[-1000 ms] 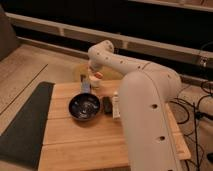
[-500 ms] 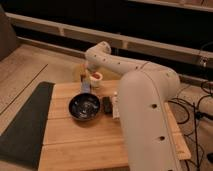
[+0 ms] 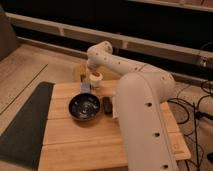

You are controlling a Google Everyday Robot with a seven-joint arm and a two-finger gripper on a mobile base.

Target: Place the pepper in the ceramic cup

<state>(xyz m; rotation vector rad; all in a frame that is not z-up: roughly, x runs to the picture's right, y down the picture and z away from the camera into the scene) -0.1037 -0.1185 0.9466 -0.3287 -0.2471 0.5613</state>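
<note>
While closed gripper (image 3: 93, 74) hovers over ceramic cup (image 3: 95, 77), pepper (image 3: 93, 75) inside, dark bowl (image 3: 84, 106) nearby

A pale wooden slatted table (image 3: 75, 137) stands on a speckled light floor (image 3: 30, 70), a dark mat (image 3: 22, 125) lying along its left edge, with dark wall panels (image 3: 100, 17) and pale horizontal rails (image 3: 60, 27) behind, dimly lit.

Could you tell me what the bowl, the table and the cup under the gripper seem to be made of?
Bowl: dark, glossy highlights, likely glazed ceramic or metal. Table: pale matte wooden planks, seams visible. Ceramic cup: cream, smooth, seemingly ceramic. The shut gripper hangs at it.
</note>
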